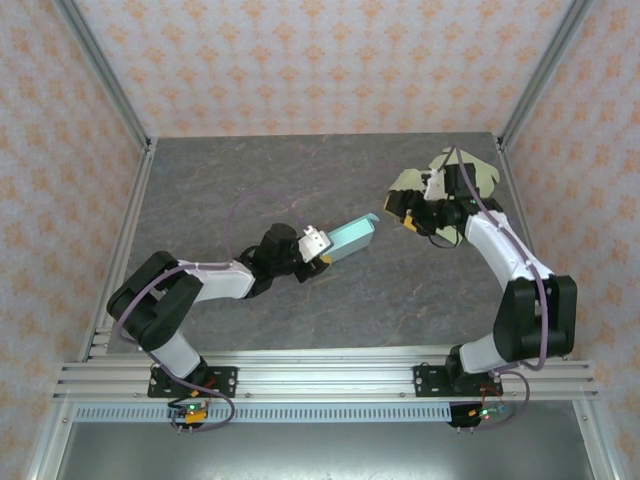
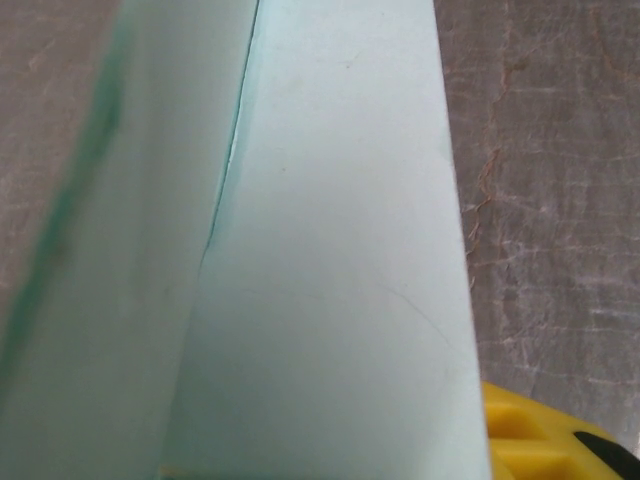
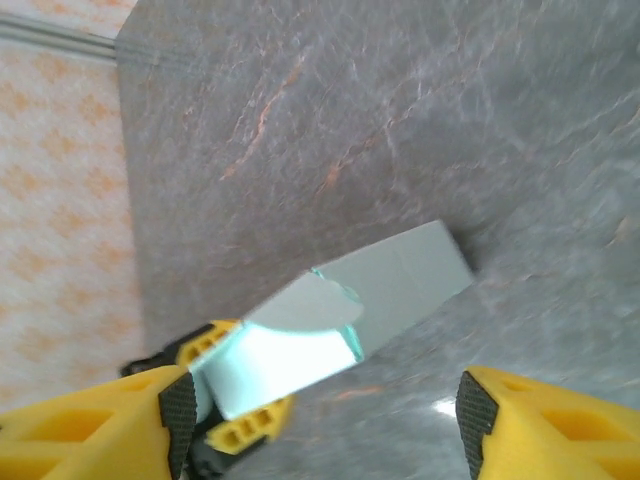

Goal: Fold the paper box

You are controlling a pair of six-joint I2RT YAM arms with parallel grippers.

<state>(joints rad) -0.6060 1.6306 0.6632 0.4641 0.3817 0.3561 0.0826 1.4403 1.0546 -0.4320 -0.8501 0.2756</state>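
Centrally on the table (image 1: 250, 170), the left gripper (image 1: 318, 243) pinched one end of the pale blue box (image 1: 352, 238); the right gripper (image 1: 401, 215) hovered near the right edge, fingers spread wide.

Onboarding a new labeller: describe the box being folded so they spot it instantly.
On the grey stone-look table, look near the middle, at the tip of the left gripper. The mint-green paper box it clamps is a long block, unlike the pale flat cutouts at the back right corner.

One teal paper box (image 1: 352, 238). Two pincers: left pincer (image 1: 328, 252), right pincer (image 1: 398, 212). Perhaps two cream flat blanks (image 1: 482, 172).
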